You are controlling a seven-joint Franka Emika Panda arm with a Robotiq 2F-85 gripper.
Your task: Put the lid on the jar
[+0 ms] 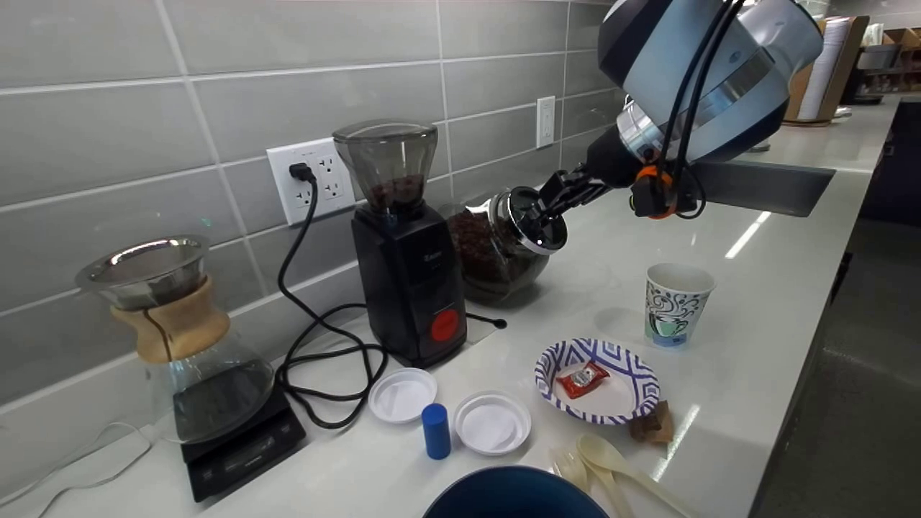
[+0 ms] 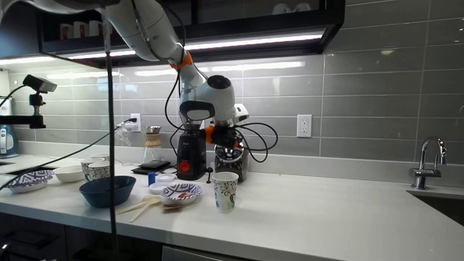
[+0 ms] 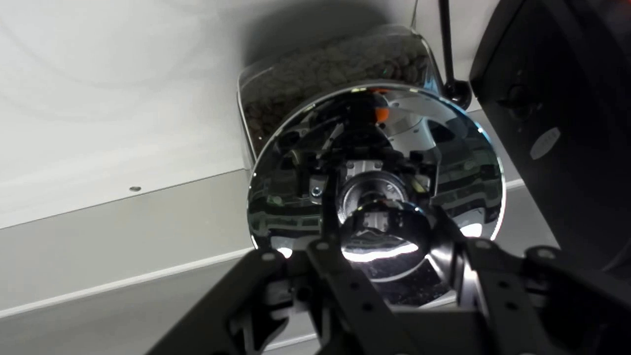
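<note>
Though round, dark metallic lid (image 3: 377, 158) looks slippery, end effector (image 3: 385, 224) pinches its glossy knob (image 3: 387, 239), likely surest hold, near white desk's (image 2: 326, 210) wall-side edge.

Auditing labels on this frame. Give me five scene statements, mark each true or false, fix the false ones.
1. The gripper straddles the knob of the lid. True.
2. The jar is empty. False: the jar holds dark brown beans.
3. The patterned cup is tipped over. False: the patterned cup stands upright.
4. The red packet lies in a patterned bowl. True.
5. The coffee grinder stands beside the jar. True.
</note>
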